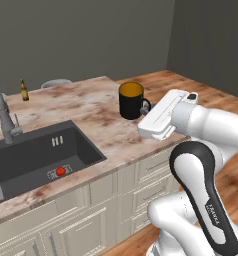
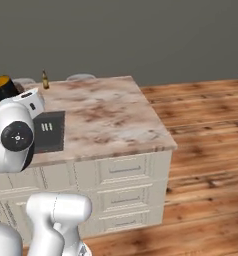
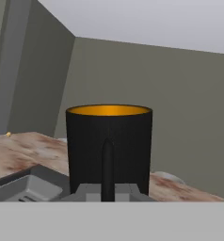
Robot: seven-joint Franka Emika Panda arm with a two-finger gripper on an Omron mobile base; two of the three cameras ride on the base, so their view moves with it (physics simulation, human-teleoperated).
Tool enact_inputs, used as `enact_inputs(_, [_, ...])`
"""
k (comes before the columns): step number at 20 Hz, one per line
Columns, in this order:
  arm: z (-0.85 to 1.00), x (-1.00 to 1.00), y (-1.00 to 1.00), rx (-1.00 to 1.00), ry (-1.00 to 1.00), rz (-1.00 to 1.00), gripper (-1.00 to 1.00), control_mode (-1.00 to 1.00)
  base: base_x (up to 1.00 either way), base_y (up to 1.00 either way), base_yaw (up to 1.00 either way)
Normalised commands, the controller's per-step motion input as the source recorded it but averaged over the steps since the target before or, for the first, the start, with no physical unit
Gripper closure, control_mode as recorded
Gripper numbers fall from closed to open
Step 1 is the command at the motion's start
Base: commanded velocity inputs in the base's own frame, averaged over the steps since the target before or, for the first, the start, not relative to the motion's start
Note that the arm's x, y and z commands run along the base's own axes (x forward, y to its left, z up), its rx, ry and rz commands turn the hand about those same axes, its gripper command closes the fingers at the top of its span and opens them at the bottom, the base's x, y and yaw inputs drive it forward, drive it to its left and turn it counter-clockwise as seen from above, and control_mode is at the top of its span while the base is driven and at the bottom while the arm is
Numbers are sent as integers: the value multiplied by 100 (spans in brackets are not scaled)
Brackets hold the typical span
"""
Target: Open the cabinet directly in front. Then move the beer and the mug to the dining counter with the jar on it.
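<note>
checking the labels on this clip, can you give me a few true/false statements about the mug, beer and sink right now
1. The mug stands upright on the dining counter. True.
2. The beer lies on its side next to the mug. False: it stands upright at the far edge, well apart from the mug.
3. The gripper is shut on the mug's handle. True.
4. The sink is to the right of the mug in the left base view. False: it is to the left.
5. The mug's inside is yellow-orange. True.
</note>
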Motion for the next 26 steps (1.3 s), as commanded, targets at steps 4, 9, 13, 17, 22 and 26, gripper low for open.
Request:
enact_inputs(4, [0,0,0,0,0,0,100,100,58,-100,-10])
enact_inputs(9, [0,0,0,0,0,0,100,100,67,-100,-9])
enact_inputs(13, [0,0,0,0,0,0,100,100,69,-100,-9])
enact_inputs(17, [0,0,0,0,0,0,100,100,76,-100,-11])
enact_inputs(22, [0,0,0,0,0,0,100,100,85,-100,-13])
enact_inputs(26, [0,0,0,0,0,0,100,100,86,-100,-12])
